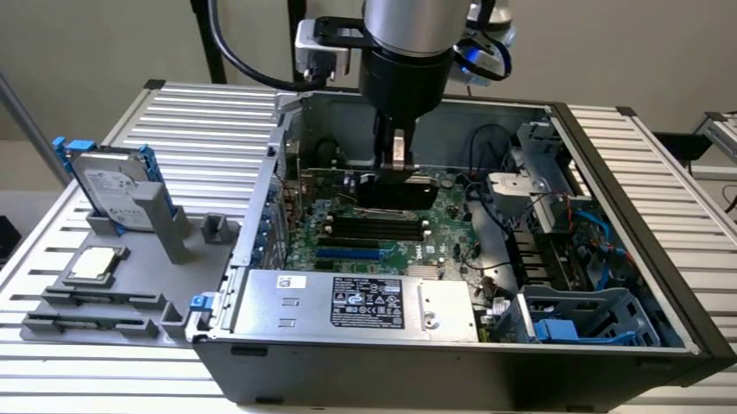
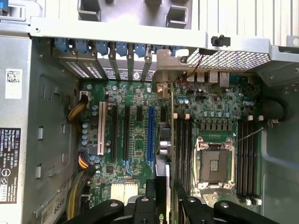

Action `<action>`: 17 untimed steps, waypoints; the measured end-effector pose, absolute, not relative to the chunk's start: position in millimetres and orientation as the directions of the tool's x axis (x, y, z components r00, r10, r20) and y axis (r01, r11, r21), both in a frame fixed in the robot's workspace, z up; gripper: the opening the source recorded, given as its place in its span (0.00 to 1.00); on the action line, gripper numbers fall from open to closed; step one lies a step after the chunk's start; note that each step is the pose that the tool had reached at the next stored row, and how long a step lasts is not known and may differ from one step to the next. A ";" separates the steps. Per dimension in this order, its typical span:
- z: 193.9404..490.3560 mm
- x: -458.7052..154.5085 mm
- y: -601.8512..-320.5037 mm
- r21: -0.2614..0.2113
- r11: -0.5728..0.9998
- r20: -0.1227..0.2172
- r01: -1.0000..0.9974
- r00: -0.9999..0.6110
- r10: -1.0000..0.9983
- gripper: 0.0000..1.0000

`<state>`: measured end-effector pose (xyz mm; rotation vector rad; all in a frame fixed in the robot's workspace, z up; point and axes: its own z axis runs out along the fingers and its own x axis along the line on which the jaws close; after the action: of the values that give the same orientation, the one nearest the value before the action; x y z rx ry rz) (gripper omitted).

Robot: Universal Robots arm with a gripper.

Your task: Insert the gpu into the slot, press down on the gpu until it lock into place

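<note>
I'm inside the open case (image 1: 461, 371), beyond the silver power supply (image 1: 288, 302); I can't read the print on its label. My gripper (image 1: 398, 172) is clamped on the gpu (image 1: 398, 194), which hangs on edge above the board, not yet in the blue slot (image 1: 349, 254). The slot lies nearer, toward the exterior view's left. Insertion is the step in hand, I judge, and it calls for squaring the card's edge over that strip.
</note>
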<state>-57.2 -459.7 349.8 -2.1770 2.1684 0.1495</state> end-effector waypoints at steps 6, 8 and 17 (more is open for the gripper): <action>339.0 -65.3 -460.4 0.022 0.003 -0.114 -1.000 -0.005 -0.994 0.26; 335.8 -66.1 -461.3 0.022 0.003 -0.113 -1.000 -0.006 -0.994 0.26; 319.5 -74.8 -461.9 0.022 0.010 -0.112 -1.000 -0.012 -0.994 0.26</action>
<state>-74.8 -461.9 319.5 -2.1617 2.1858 0.1458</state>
